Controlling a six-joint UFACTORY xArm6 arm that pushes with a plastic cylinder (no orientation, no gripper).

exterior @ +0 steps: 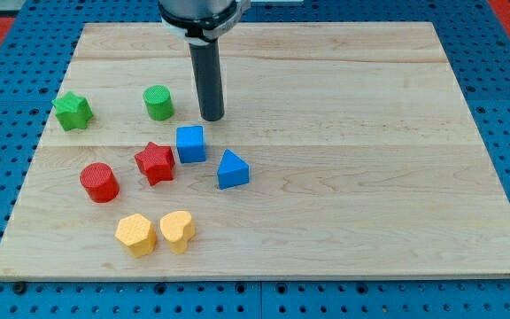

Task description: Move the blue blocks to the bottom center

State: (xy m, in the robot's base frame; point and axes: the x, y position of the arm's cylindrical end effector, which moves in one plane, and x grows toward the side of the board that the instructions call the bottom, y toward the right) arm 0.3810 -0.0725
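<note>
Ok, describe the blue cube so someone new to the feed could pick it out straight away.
Start at the dark rod coming down from the view's top; my tip ends just above and slightly right of the blue cube, not touching it. A red star sits close on its left and a blue triangular block lies to its lower right. Of the two blue blocks, it is the square-sided one.

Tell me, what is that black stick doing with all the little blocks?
It is a robot arm's rod, and my tip pushes blocks around the wooden board. Right now my tip sits just above the blue cube, not quite touching it. The blue triangle block lies beside the cube, to the view's right. Both blue blocks are meant to go to the bottom middle of the board, and neither is there yet.
</note>
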